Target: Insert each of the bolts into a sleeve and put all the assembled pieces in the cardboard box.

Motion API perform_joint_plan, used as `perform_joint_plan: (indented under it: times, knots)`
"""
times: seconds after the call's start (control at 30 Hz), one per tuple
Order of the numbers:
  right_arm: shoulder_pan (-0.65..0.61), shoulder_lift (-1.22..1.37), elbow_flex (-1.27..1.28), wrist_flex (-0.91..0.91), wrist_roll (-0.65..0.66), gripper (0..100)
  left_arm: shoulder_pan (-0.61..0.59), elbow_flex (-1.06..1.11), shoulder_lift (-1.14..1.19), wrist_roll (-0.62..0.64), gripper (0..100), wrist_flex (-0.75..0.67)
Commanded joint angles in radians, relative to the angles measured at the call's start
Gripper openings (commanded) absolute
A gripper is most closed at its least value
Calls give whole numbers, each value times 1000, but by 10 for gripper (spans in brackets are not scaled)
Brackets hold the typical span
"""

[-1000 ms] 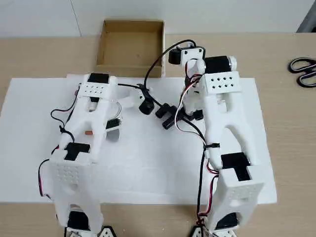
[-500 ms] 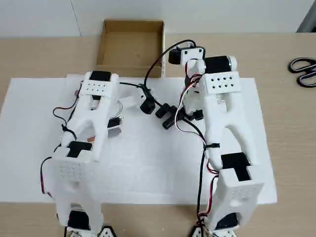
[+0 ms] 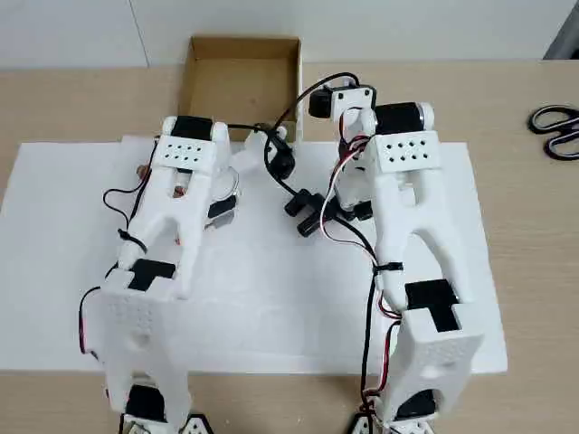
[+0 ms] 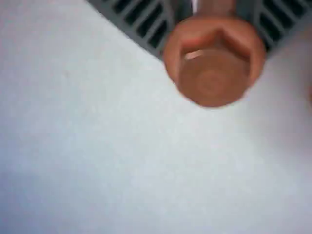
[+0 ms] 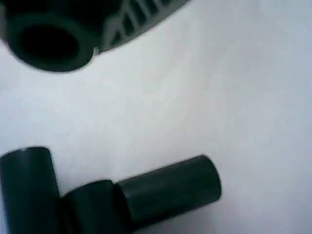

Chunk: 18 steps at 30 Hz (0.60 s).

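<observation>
L hand pinching orange hex-head bolt over white foam sheet. R hand pinching black tubular sleeve. Brown cardboard box empty, loose black sleeves on sheet. Est. early: nothing assembled yet.

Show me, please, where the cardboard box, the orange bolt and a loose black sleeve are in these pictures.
cardboard box (image 3: 240, 86): high view, its bare floor.
orange bolt (image 4: 214, 73): left wrist view, its near end.
black sleeve (image 5: 168, 187): right wrist view, middle of its side.
</observation>
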Motion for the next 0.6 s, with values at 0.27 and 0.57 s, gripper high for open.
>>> perform_joint_plan:
  times: [0.27,0.57]
  knots:
    - [5,-193,-41,15,8,25,0,-50,-384,245,5,15]
    - [-1,-591,-37,15,9,24,-2,-47,-690,549,6,15]
